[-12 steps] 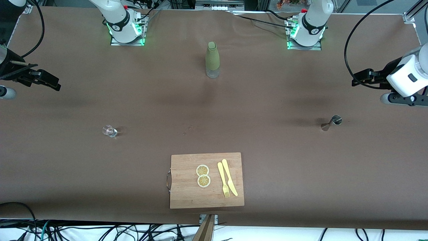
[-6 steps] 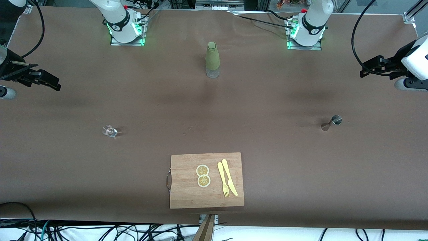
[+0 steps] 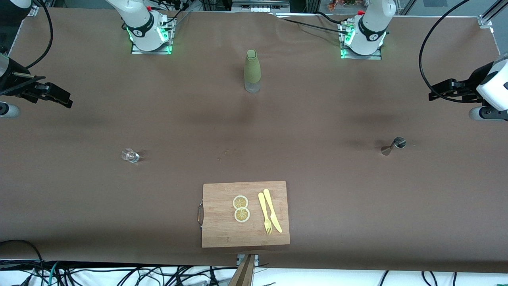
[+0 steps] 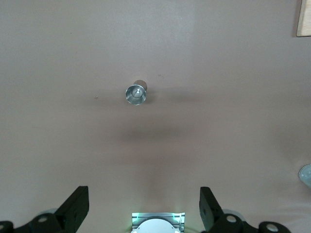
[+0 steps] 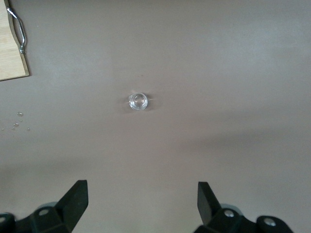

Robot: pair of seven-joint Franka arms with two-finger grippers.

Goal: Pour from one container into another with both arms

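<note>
Nearest the front camera, a rectangular wooden cutting board point(image 3: 222, 222) with a pale grain and a small metal handle on its edge toward the right arm's end is seen lying flat on the brown, matte table cover point(image 3: 317, 198). Two round lemon slices point(image 3: 241, 208) are laid on the board, touching each other, and beside them a yellow plastic fork point(image 3: 264, 214) and knife point(image 3: 272, 210) lie side by side.

Farther from the camera than the board, toward the right arm's end, a small clear glass point(image 3: 129, 155) is set upright. Toward the left arm's end, also farther than the board, a shiny metal jigger point(image 3: 393, 145) with a flared hourglass shape is stood.

Farther still than the board, between the two arm bases, a tall bottle point(image 3: 252, 70) is seen upright, its upper part wrapped in a dull olive, felt-like sleeve and its base clear.

The left gripper point(image 3: 436, 93) is held up over the cover at the left arm's end, its black fingers spread wide and empty; the jigger is seen below it in the left wrist view. The right gripper point(image 3: 59, 97) is held over the right arm's end, likewise spread wide and empty, with the glass seen below it in the right wrist view
</note>
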